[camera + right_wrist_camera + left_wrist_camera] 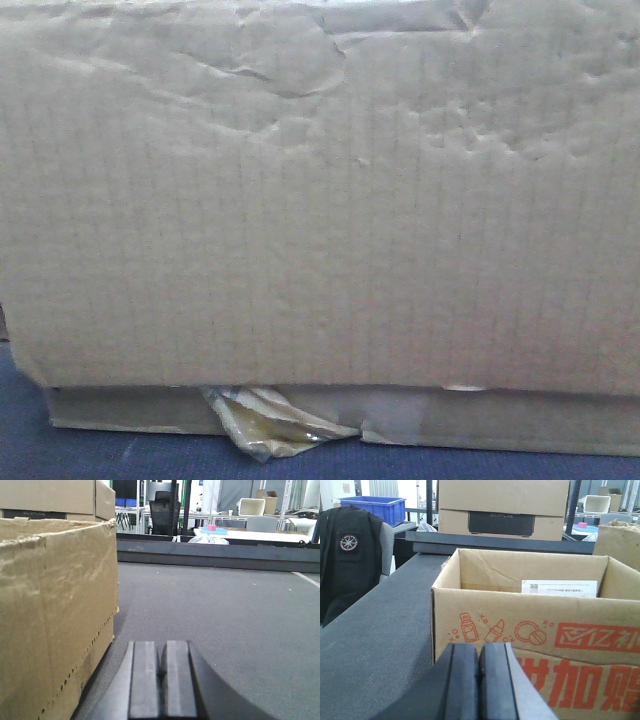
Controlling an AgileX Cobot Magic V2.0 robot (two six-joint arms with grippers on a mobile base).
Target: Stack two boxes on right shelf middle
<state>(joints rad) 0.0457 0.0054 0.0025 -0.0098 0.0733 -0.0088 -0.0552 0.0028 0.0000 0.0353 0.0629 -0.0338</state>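
A tall, wrinkled tan box (320, 200) fills almost the whole front view. Under its bottom edge shows a flatter box (520, 420) with a crumpled yellowish tape scrap (270, 425). My left gripper (479, 652) is shut on nothing, close in front of an open-topped cardboard box with red print (535, 630). My right gripper (161, 652) is also shut and empty, low over the grey felt surface (225, 615), with a plain tan box (50, 620) just to its left. The shelf is partly in view.
A black jacket on a chair (350, 560) and a blue bin (372, 505) stand at the left. A large cardboard box (502, 507) sits on a dark ledge behind the printed box. Desks and chairs (250, 510) lie far back.
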